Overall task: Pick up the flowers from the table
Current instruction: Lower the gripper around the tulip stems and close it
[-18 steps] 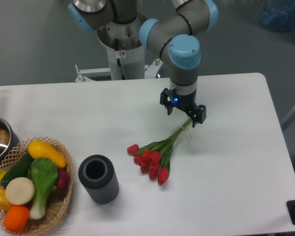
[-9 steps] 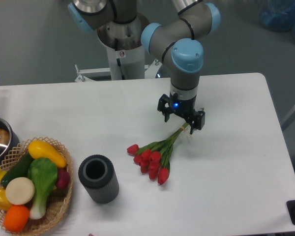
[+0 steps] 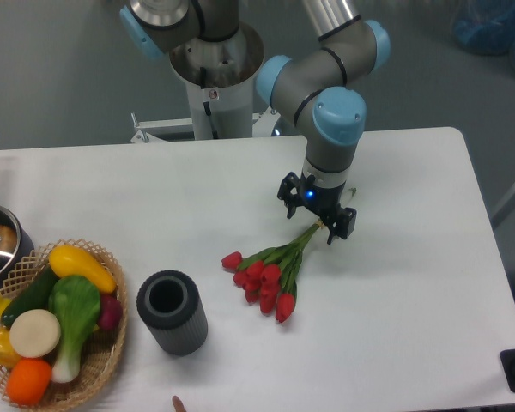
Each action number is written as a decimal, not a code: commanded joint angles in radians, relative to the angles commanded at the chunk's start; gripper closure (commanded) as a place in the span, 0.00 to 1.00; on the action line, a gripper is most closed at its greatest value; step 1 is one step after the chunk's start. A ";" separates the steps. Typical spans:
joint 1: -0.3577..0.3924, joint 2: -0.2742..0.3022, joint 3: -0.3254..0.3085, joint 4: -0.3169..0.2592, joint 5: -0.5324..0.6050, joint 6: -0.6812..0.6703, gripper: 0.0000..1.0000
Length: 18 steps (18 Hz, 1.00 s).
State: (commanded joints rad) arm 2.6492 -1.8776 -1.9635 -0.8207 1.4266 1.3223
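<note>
I see the flowers [image 3: 270, 273] lying flat on the white table [image 3: 412, 283], near the middle. The red buds point toward me and to the left. The green stems run up and to the right, and their thin ends reach under the gripper [image 3: 319, 225].

I think I am at the reaching step. The gripper hangs right over the stem ends, and the flowers are not lifted yet. Next I would bring it low enough for the stems to sit between the fingers, squeeze softly, then lift straight up. The stems are thin, so they could slip out.

The two black fingers look spread all the way, one on each side of the stems. I cannot tell if they touch the stems.

The dark cylinder [image 3: 172, 312] and the wicker basket [image 3: 103, 360] of toy vegetables sit well apart, to the left.
</note>
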 joint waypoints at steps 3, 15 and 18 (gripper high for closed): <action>0.002 -0.011 -0.005 -0.002 0.000 -0.003 0.00; 0.014 -0.023 -0.021 0.002 0.000 -0.008 0.03; 0.014 -0.025 -0.021 0.002 0.000 -0.008 0.13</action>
State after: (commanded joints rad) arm 2.6630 -1.9021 -1.9850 -0.8191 1.4266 1.3146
